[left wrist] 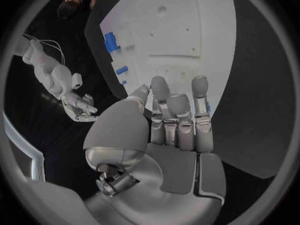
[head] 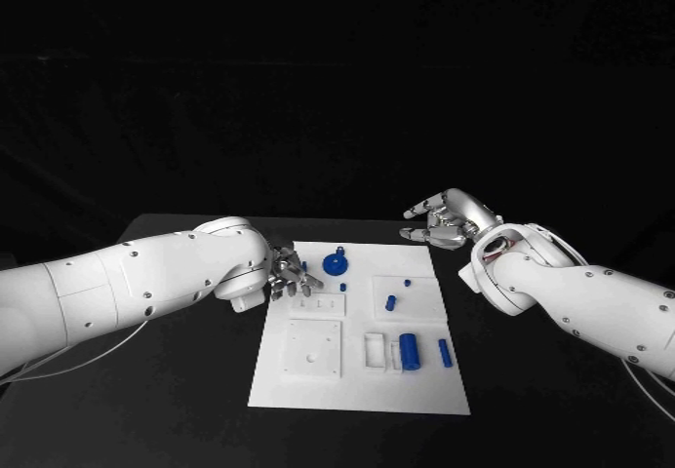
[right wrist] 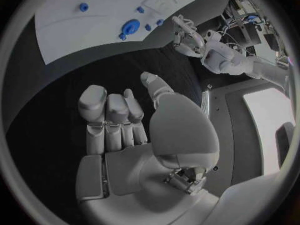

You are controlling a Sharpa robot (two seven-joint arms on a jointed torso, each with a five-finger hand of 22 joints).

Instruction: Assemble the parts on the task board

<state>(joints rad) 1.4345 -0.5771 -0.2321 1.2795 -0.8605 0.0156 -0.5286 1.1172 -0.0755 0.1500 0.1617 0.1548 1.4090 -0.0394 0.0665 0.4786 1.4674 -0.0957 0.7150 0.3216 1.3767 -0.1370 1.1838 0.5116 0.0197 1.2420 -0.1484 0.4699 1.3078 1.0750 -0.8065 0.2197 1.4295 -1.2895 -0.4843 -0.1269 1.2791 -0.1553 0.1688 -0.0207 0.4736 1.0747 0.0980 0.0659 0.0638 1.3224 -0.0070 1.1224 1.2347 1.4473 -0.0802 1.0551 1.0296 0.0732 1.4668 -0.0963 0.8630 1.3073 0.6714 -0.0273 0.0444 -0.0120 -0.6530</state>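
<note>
Task board (head: 422, 390) flat in the middle of the black surface (head: 169, 380), white, long side running away from the robot. Using the board as the reference for everything below.

Left hand (head: 289, 277) hovering over the board's far left corner area, just beside the round blue part (head: 335, 264). Fingers (left wrist: 178, 110) curled in and close together, thumb tip close to the index fingertip, nothing pinched or held. Can't tell from the head view whether the fingertips actually touch the board; from the left wrist view looks like well above it.

Right hand (head: 448, 219) off the board altogether, past its far right corner, over bare black surface. Fingers (right wrist: 106, 115) loosely bent, a bit apart, holding nothing. Same hand also visible small in the left wrist view (left wrist: 80, 105), empty there too.

Parts on the board:
- round blue part near the far edge, left of centre, with a tiny blue bit sticking up from it
- small blue peg (head: 344, 287) just in front of that toward the middle
- another small blue peg (head: 408, 283) and a short blue piece (head: 392, 302) on the raised square toward the board's right side
- fat blue cylinder (head: 410, 351) lying beside a white holder near the board's right edge, nearer the robot
- thin blue bar (head: 445, 353) just beside that cylinder, right by the board's right edge

White square block (head: 312, 348) on the board's left half, no blue on it.
</note>
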